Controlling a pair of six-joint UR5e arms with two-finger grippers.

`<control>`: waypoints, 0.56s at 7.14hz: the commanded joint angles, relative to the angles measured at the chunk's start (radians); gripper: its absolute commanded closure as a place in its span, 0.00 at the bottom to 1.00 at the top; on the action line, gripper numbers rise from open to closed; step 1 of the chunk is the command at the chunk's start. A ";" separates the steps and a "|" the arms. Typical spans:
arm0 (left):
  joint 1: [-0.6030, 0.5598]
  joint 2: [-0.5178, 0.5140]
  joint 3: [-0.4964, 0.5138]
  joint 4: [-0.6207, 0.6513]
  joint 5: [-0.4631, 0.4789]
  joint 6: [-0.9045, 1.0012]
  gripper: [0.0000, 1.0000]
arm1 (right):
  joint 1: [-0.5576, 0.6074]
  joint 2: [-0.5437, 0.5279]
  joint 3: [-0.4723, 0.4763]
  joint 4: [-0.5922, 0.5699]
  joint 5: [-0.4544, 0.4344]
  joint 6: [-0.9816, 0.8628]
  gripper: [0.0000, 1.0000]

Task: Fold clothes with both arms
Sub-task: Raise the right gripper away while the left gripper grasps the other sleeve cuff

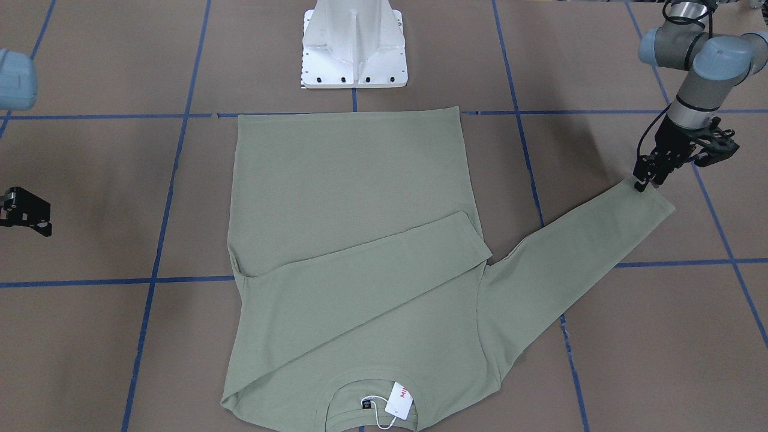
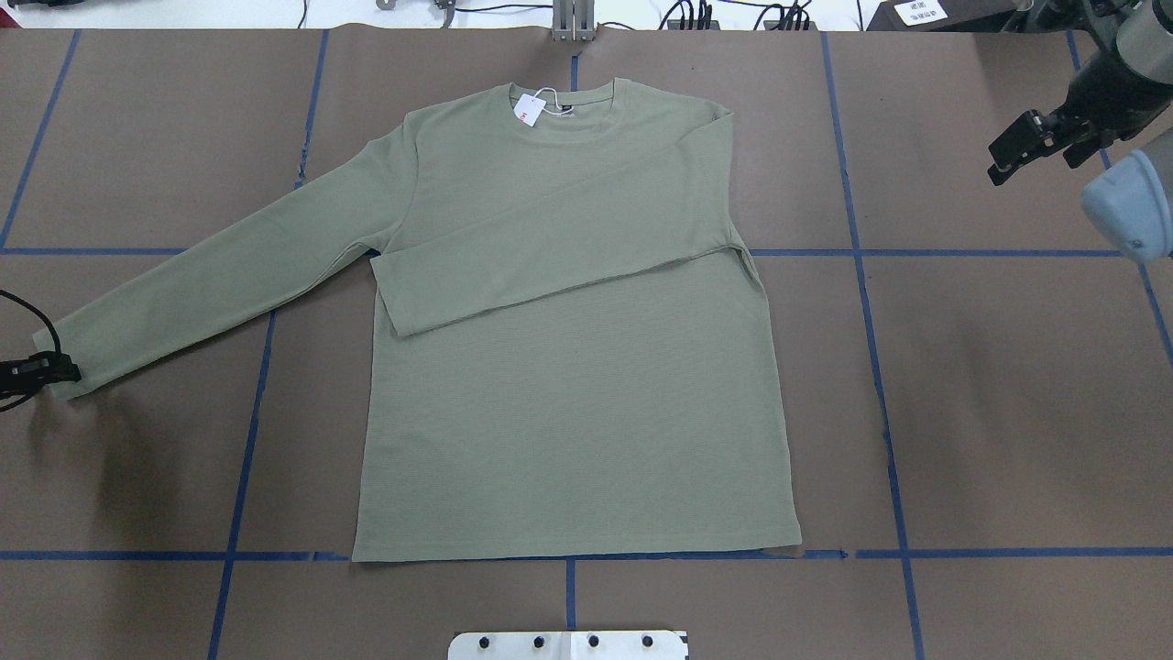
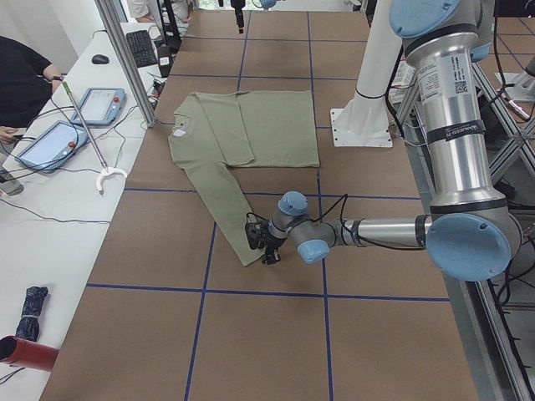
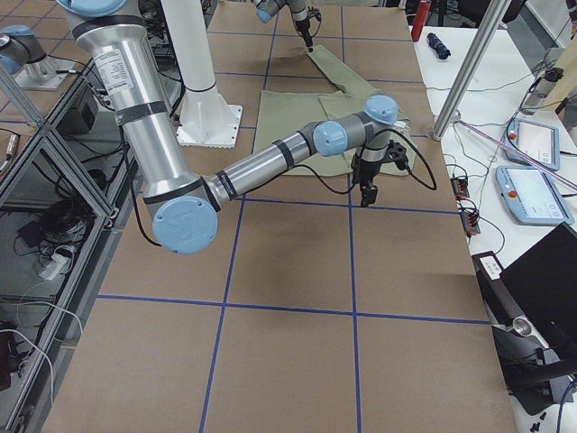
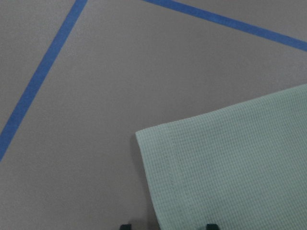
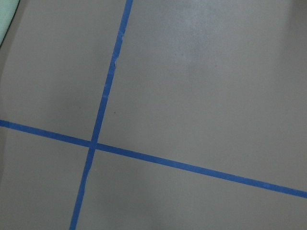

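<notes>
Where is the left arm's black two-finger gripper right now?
The left gripper sits at the overhead view's far left edge, right at the cuff of the outstretched sleeve of the sage-green long-sleeved shirt.

The left arm [image 3: 393, 232] stretches low, far out to the left, the left gripper [image 1: 643, 185] pointing down, fingers apart. The right arm [image 4: 261, 162] reaches right, the right gripper [image 4: 364, 193] pointing down.
</notes>
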 commanded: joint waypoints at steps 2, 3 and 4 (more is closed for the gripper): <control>-0.001 0.001 -0.012 0.001 -0.002 0.000 1.00 | 0.002 -0.002 0.001 -0.001 0.008 0.000 0.00; -0.001 -0.001 -0.016 0.007 -0.002 0.000 1.00 | 0.002 -0.002 0.001 -0.001 0.008 0.000 0.00; -0.003 -0.001 -0.051 0.042 -0.005 0.000 1.00 | 0.002 -0.003 0.001 -0.001 0.008 0.000 0.00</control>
